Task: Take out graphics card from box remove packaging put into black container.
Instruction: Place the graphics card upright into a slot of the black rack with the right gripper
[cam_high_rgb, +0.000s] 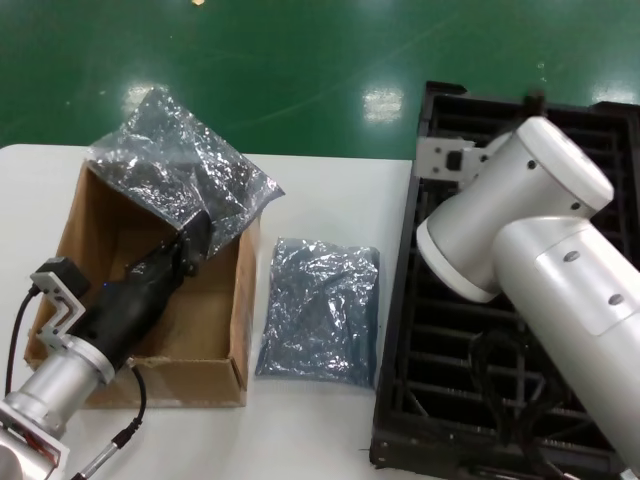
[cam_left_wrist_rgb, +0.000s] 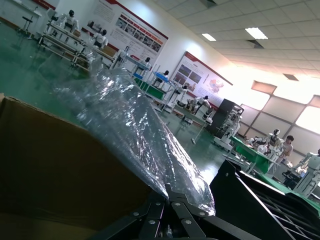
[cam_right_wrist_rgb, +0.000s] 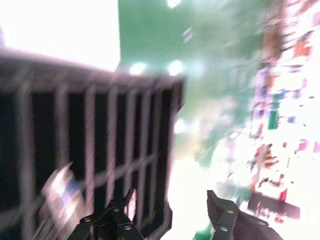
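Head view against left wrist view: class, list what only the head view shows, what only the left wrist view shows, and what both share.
Only the head view shows the second bag lying flat on the white table between box and container, and the right arm above the black container.

Only the left wrist view shows the hall behind: workbenches and wall posters.

Both show the left gripper shut on the packaging, the box and the black container.

The box (cam_high_rgb: 95, 225) is matt brown corrugated cardboard. The packaging (cam_high_rgb: 180, 170) held above it is crinkled, glossy, translucent grey-blue plastic film, like the second bag (cam_high_rgb: 320, 308) on the smooth white table (cam_high_rgb: 330, 190). The black container (cam_high_rgb: 440, 330) looks like hard plastic. The arm shells are smooth pale plastic or metal.
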